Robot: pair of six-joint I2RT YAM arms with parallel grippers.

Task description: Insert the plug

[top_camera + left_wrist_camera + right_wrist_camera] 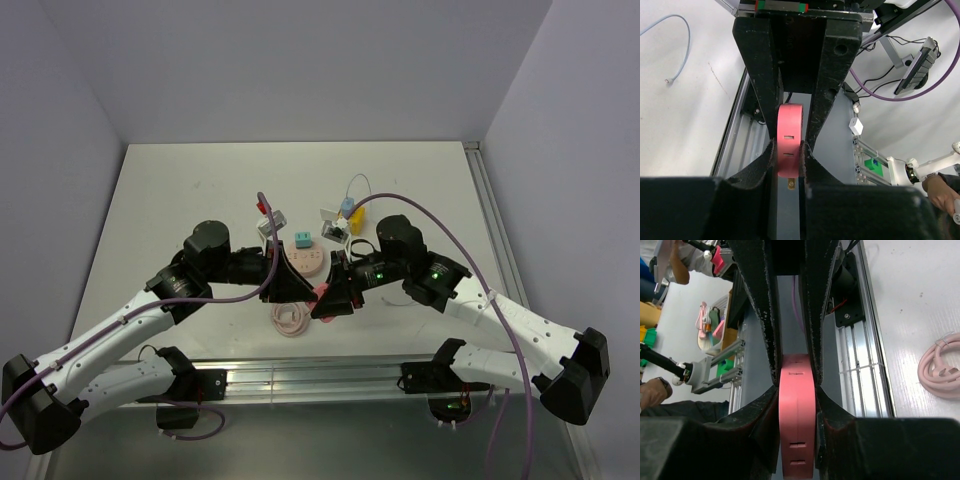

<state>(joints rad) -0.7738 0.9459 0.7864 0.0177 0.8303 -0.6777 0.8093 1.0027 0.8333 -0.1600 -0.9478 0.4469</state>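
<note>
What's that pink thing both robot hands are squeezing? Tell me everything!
The pink plug looks like smooth plastic, with a rounded edge, small rectangular slots along that edge and a brassy metal prong at one end. The left gripper and right gripper both pinch its flat sides, holding it up between the two arms.

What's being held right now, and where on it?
One pink plug, clamped across its sides by both the left gripper and the right gripper, apparently from opposite ends.
</note>
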